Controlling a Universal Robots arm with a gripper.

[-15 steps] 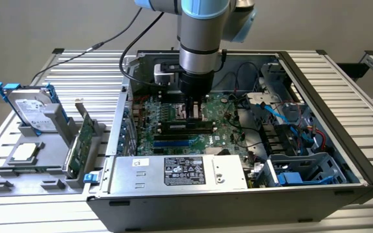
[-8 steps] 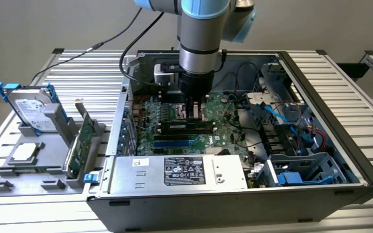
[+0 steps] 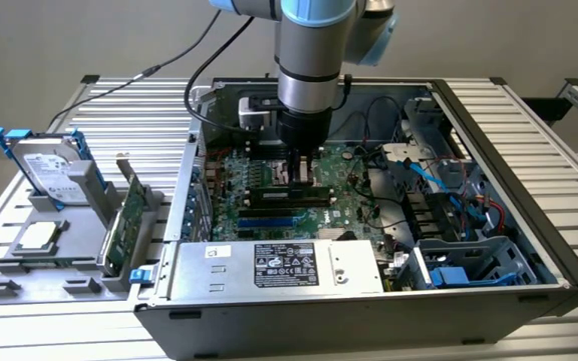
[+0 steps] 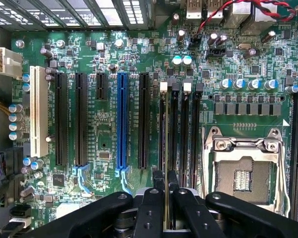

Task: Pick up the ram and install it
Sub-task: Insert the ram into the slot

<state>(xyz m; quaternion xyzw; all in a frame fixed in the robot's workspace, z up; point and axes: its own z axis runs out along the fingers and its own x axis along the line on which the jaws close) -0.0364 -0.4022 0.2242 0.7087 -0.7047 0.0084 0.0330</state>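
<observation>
**Figure. Open computer case (image 3: 562, 265) on the bench (image 3: 530, 105), with the arm reaching in from above.**

The gripper (image 3: 304, 171) is clenched on the ram (image 3: 289, 197). The ram is held on its long edge over the motherboard (image 3: 354, 218), near the middle of the board and well apart from the case walls.

In the exterior view the ram's long axis runs from the exterior view's left to its right, roughly parallel with the power supply (image 3: 279, 267) at the case's near edge. Its broad, dark-chipped face is turned towards that edge.

In the wrist view the ram (image 4: 165, 158) is presented edge-on, as a thin line between the fingers (image 4: 151, 208) of the gripper (image 4: 166, 186). Its long axis lies in line with the memory slots (image 4: 181, 129), on the side of that bank towards the blue expansion slot (image 4: 121, 124) and away from the processor socket (image 4: 243, 173). Whether its lower edge is seated in a slot cannot be told.

The exterior view adds a grey holder (image 3: 8, 289) at the bench's edge on the exterior view's left. It carries a hard drive (image 3: 53, 173), an expansion card (image 3: 123, 218) and a processor chip (image 3: 38, 237).
</observation>
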